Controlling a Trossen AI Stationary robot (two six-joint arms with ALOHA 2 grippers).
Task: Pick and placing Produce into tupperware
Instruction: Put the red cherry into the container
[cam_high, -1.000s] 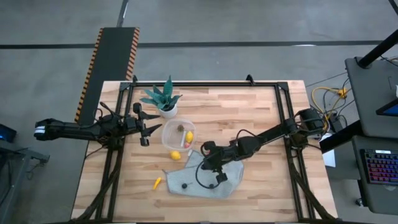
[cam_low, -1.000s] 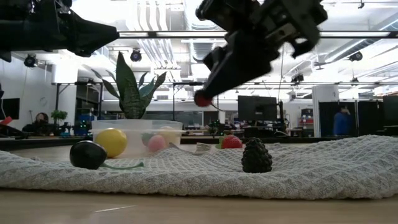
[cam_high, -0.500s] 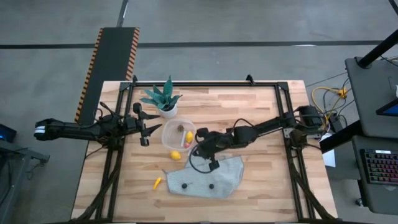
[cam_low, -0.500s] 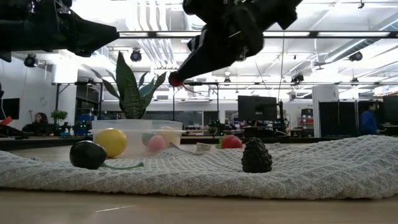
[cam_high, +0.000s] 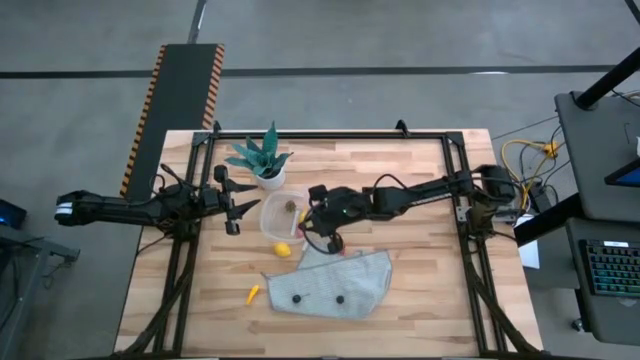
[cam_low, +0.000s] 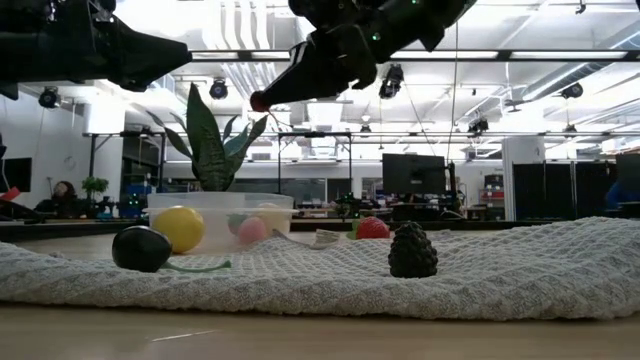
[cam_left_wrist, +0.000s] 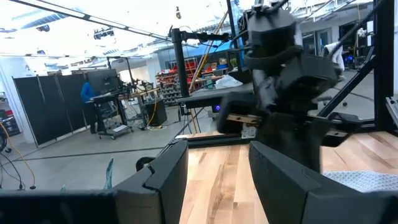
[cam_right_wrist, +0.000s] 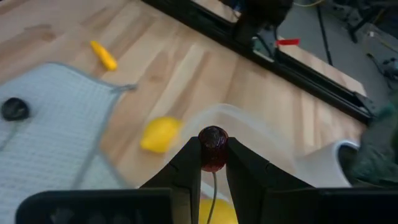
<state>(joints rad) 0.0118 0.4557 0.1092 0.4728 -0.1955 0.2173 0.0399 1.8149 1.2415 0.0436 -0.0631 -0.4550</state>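
A small dark-red berry (cam_right_wrist: 213, 139) sits between the fingers of my right gripper (cam_high: 318, 216), which hangs above the right rim of the round clear tupperware (cam_high: 278, 215). In the low view the berry (cam_low: 259, 101) is well above the tupperware (cam_low: 220, 205). A yellow lemon piece (cam_high: 283, 249) lies on the table just near the container. A small, long yellow piece (cam_high: 253, 293) lies farther toward the near edge. Two dark berries (cam_high: 297, 297) (cam_high: 339, 298) rest on the grey cloth (cam_high: 350, 275). My left gripper (cam_left_wrist: 217, 180) waits open at the container's left. My right gripper pinches the red berry (cam_right_wrist: 213, 149) between its two fingertips (cam_right_wrist: 186, 163), one on each side of it. The fingers slant down from the table's right. The berry is lifted clear, and a thin stem (cam_right_wrist: 213, 186) hangs from it.
A spiky green plant in a white pot (cam_high: 264, 162) stands just beyond the tupperware. A red strawberry piece (cam_low: 372, 228) shows behind the cloth in the low view. The container holds a small dark piece (cam_high: 290, 206). Black frame rails (cam_high: 455, 190) border the table.
My right gripper, still shut on the red berry, has travelled from above the grey cloth toward the table's far-left, rising as it went, and now hangs over the tupperware's right rim. The left arm has kept still.
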